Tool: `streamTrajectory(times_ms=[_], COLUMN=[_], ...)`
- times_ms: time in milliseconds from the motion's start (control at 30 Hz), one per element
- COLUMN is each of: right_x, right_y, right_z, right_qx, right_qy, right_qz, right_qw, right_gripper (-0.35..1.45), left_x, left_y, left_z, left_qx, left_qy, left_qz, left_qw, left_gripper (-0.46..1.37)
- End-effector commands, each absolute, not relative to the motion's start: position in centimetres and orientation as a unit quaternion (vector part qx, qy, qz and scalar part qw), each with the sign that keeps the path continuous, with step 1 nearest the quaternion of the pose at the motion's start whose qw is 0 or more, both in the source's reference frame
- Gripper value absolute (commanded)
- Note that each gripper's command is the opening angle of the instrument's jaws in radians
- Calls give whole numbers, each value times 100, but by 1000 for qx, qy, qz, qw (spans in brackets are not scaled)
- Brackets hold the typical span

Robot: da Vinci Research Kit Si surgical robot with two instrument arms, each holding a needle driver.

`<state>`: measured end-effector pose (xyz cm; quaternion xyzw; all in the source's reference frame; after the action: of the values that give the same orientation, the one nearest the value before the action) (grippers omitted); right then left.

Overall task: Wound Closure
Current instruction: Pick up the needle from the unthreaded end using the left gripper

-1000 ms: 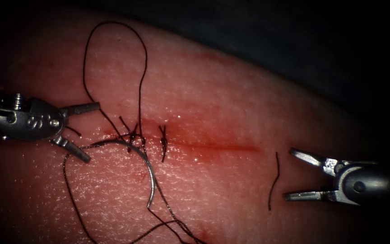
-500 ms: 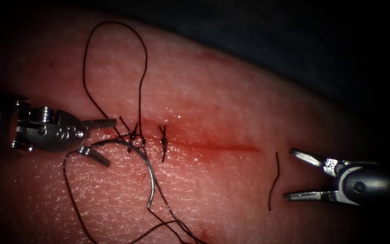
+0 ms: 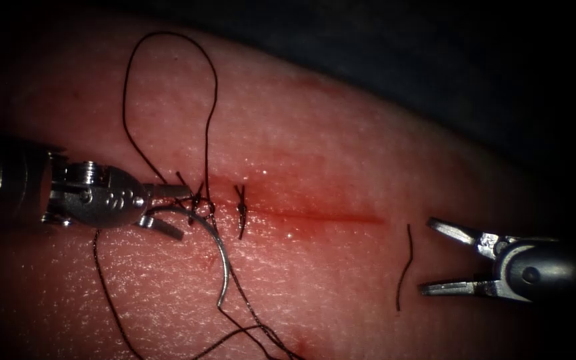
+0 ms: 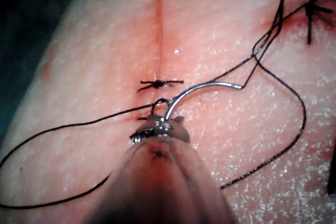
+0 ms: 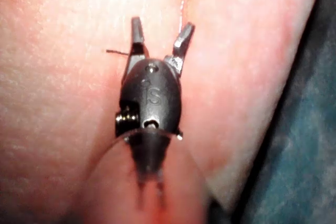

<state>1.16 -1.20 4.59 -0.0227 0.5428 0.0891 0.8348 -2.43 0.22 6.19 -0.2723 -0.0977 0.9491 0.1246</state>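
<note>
My left end effector (image 3: 171, 212) sits at the left end of the cut (image 3: 315, 216), jaws spread narrow around the near end of the needle (image 3: 220, 257), holding nothing that I can confirm. The needle lies free on the tissue (image 3: 341, 147), not in it, just below the cut. Its curve runs from the left jaws down and rightward, the far end pointing down. In the left wrist view the needle (image 4: 202, 90) arcs away from the tool tip. Left arm is clearly nearer, shaft level from the left. Thread (image 3: 168, 87) loops above and below. My right end effector (image 3: 438, 257) waits wide, empty, beside a cut end of thread (image 3: 405, 267), well apart from the needle.
</note>
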Motion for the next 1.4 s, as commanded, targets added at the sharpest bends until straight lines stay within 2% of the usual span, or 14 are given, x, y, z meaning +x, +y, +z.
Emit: streamTrajectory(times_ms=[33,200,400,433,500,567,600,633,667,1400], right_x=[116,116,116,116,116,116,115,115,115,115], right_y=[-120,-121,-121,-121,-121,-122,-122,-122,-122,-121], right_z=[458,458,458,458,458,457,457,457,457,456], right_qx=[-22,-21,-21,-21,-21,-21,-21,-21,-21,-17], right_qy=[543,543,543,543,543,543,543,543,543,546], right_qz=[89,88,88,88,88,88,88,88,88,100], right_qw=[835,835,835,835,835,835,835,835,835,832], right_gripper=[105,105,105,105,105,105,105,105,105,102], left_x=[-243,-244,-244,-243,-243,-243,-243,-243,-243,-208], left_y=[21,16,14,15,15,15,15,16,17,48], left_z=[621,629,633,633,633,633,633,633,632,542], left_qx=[-273,-268,-263,-263,-263,-264,-264,-267,-268,-295], left_qy=[-101,-103,-104,-104,-104,-105,-107,-114,-118,-135], left_qz=[949,950,952,952,952,951,951,949,948,932], left_qw=[123,123,120,120,120,119,122,126,128,159], left_gripper=[1,7,30,30,25,8,-2,-31,-35,-35])
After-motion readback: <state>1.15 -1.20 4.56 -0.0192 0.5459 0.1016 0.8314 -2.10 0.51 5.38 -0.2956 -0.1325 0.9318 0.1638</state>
